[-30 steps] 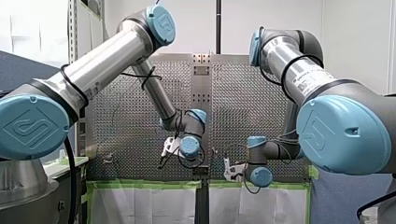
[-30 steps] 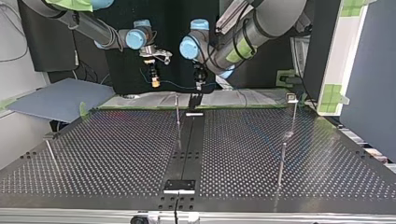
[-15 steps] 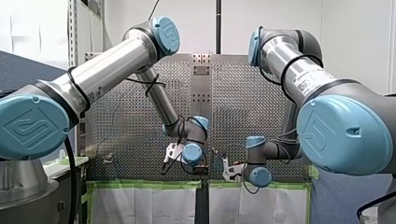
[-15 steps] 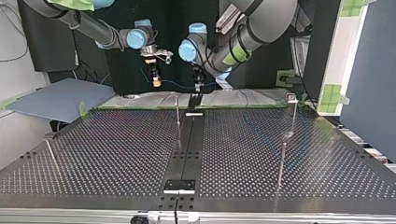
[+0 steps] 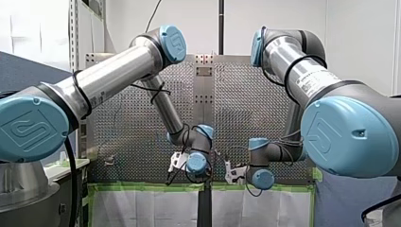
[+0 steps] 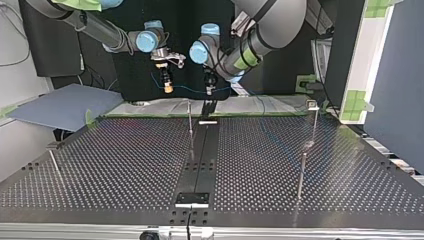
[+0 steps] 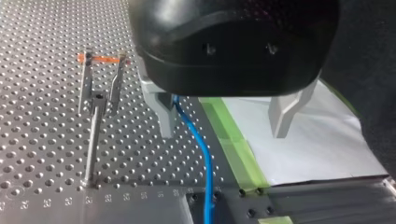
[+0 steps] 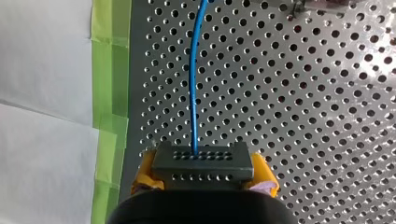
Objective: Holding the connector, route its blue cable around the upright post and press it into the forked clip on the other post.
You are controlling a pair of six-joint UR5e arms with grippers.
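In the right wrist view my right gripper [image 8: 204, 179] is shut, its yellow pads clamping a dark grey connector [image 8: 203, 161]. The connector's blue cable [image 8: 194, 93] runs straight ahead over the perforated plate. In the left wrist view my left gripper [image 7: 224, 126] is open, and the blue cable [image 7: 201, 149] passes between its metal fingers [image 7: 163, 114], close against one. Beside that finger stands a forked clip post [image 7: 99, 100] with an orange band. In the top view both grippers hang at the far edge, the right [image 6: 167, 87] and the left [image 6: 208, 89], with the cable [image 6: 187, 90] strung between them above a thin post [image 6: 190, 117].
More thin posts stand on the table [image 6: 125, 165] at the top view's right [image 6: 313, 120] [image 6: 301, 172] and left [image 6: 55, 165]. A dark centre strip [image 6: 200, 160] runs across the plate. Green tape [image 7: 233, 140] and white paper [image 7: 317, 140] border the plate's edge under the grippers.
My left arm has come down and shifted toward the table's centre strip, bringing its gripper nearer to the right one. The right arm has stayed still with the connector.
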